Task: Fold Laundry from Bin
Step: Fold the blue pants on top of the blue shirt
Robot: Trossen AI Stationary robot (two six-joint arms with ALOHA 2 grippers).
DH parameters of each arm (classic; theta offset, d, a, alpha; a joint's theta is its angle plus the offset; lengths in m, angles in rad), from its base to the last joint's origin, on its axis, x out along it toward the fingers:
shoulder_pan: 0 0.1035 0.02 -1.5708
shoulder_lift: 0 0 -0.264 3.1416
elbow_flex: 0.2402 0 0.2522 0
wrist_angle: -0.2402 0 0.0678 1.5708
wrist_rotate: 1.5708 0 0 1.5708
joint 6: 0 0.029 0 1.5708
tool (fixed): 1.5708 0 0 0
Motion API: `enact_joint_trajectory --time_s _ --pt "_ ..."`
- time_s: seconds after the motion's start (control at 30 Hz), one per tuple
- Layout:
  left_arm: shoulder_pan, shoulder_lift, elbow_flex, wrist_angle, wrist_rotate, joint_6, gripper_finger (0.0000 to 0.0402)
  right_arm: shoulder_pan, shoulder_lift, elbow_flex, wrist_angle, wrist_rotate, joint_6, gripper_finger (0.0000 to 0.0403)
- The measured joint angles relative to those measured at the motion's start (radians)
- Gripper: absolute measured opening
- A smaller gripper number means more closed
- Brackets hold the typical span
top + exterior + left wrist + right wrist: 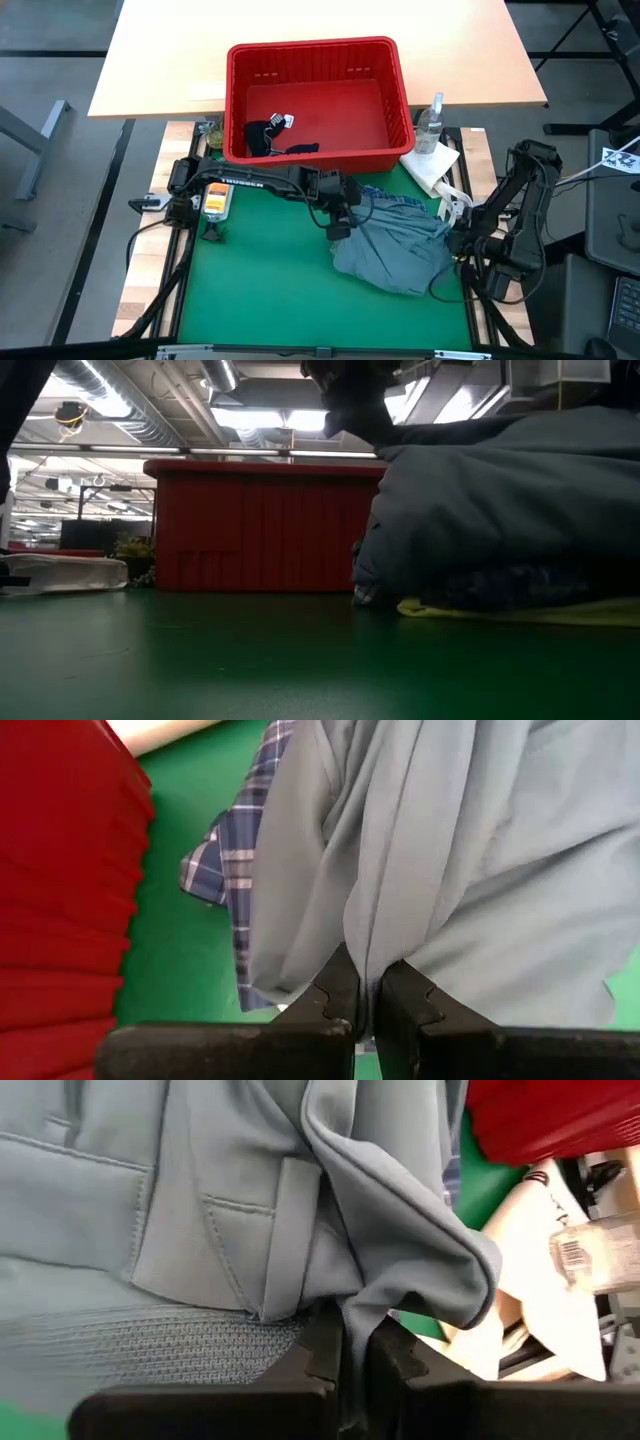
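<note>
A green mat [260, 290] covers the bench in front of me, and behind it stands a light wooden tabletop [160, 60]; in the low view there is a ceiling with pipes and lamps far behind. The red bin [318, 100] sits at the far edge of the mat, and a dark navy garment [272, 140] lies inside it in the corner on my left side. The large grey-blue garment [395, 250] lies crumpled on the mat just in front of the bin, more to my right. My left fingers [365, 1005] are clenched on a fold of this grey-blue cloth at its left edge; the left arm reaches across the mat from the left side. My right fingers [345, 1345] are also clenched on the same garment, at its right edge, near a seam and a ribbed hem. The blue-white plaid shirt [235, 870] shows from under the grey-blue garment, between it and the bin wall. In the low view a small yellow garment [510, 612] lies flat on the mat at the bottom of the pile. A white cloth bag [432, 165] lies beside the right corner of the bin, and a clear bottle [431, 122] stands by it.
</note>
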Motion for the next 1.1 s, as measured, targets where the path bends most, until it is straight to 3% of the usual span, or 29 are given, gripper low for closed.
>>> enact_joint_trajectory --time_s 0.5,0.7,0.93,1.1 --pt "0.000 0.002 0.000 -0.005 -0.238 0.000 0.0077 0.000 0.002 -0.035 -0.002 0.016 -0.008 0.0019" --pt "0.000 0.002 0.000 -0.005 -0.255 -0.001 0.0111 0.000 0.002 -0.035 -0.002 0.017 -0.006 0.0022" --pt "0.000 0.002 0.000 -0.004 -0.255 0.000 0.0166 0.001 0.002 -0.035 -0.003 -0.020 -0.007 0.0098" --pt "0.000 0.002 0.000 0.000 -0.304 0.000 0.0183 0.000 0.000 -0.035 -0.003 -0.161 -0.014 0.0150"
